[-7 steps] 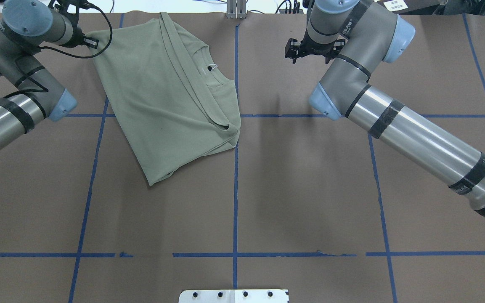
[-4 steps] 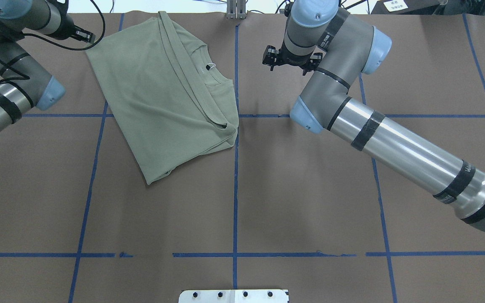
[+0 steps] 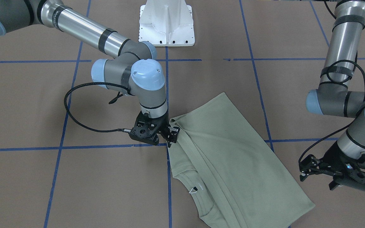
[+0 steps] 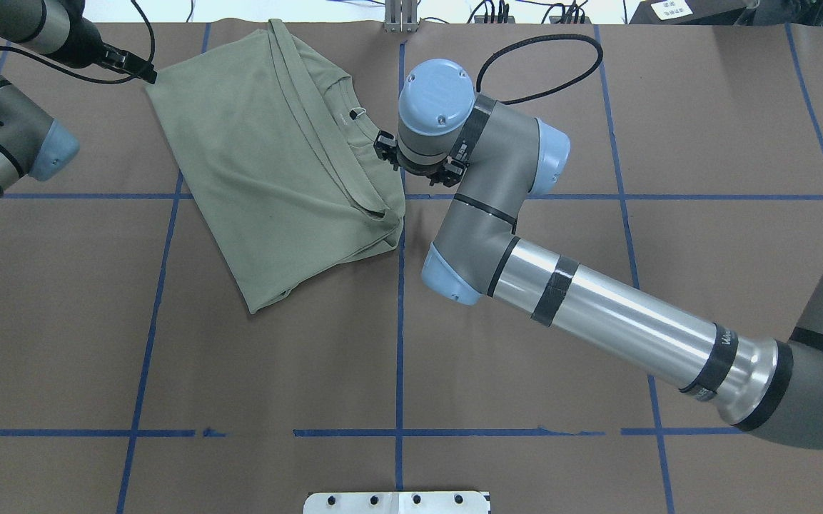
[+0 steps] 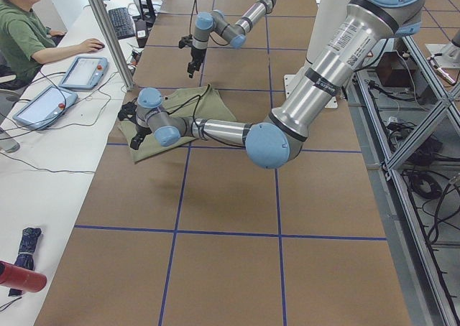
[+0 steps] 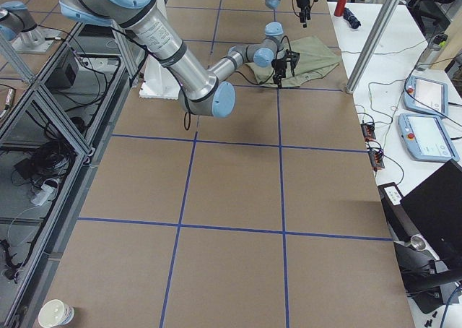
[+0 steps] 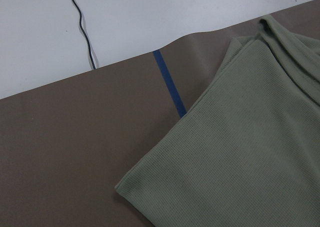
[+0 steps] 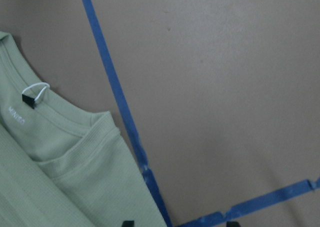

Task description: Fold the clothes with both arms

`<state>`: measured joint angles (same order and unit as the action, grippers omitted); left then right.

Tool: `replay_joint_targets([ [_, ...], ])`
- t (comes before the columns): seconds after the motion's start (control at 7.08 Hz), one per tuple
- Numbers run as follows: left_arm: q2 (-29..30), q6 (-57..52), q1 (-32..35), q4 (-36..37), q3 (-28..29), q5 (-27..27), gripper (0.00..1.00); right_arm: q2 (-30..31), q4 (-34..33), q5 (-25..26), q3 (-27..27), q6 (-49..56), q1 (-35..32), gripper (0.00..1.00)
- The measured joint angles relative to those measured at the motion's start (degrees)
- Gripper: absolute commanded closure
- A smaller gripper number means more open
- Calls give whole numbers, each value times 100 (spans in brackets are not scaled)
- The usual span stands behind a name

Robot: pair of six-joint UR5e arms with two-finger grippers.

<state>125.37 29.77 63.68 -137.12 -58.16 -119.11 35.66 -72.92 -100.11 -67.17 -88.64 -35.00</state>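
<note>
Tabletop (image 4: 275, 371): brown, blue-taped, under shirt (image 4: 268, 157).
Desk (image 5: 50, 197): white, beyond shirt.
Right tool (image 3: 172, 137): wide, at shirt's edge.
Left tool (image 4: 147, 71): wide, beside shirt's corner.

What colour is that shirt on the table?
The shirt is a plain pale sage green, finely ribbed; the left wrist view shows it best.
</note>
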Motion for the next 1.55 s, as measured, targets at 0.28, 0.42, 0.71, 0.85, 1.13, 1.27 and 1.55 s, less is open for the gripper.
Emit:
replay_joint_targets([
  [0.28, -14, -1, 3, -6, -14, -14, 0, -255, 4, 259, 304, -101, 244, 44],
  [0.42, -18, -4, 3, -7, -17, -14, 0, -305, -2, 305, 391, -96, 292, 45],
  [0.71, -21, -2, 4, -7, -19, -14, 0, -306, -24, 358, 457, 90, 314, 45],
  [0.85, -21, 5, 4, -7, -19, -14, 0, -274, -32, 368, 464, 188, 317, 47],
  [1.13, -22, 7, 4, -7, -20, -8, 0, -215, -32, 389, 468, 232, 329, 77],
  [1.27, -22, 9, 4, -7, -20, -7, 0, -213, -28, 393, 467, 233, 332, 91],
  [1.55, -22, 13, 4, -8, -22, -9, 0, -216, -23, 398, 466, 229, 346, 100],
])
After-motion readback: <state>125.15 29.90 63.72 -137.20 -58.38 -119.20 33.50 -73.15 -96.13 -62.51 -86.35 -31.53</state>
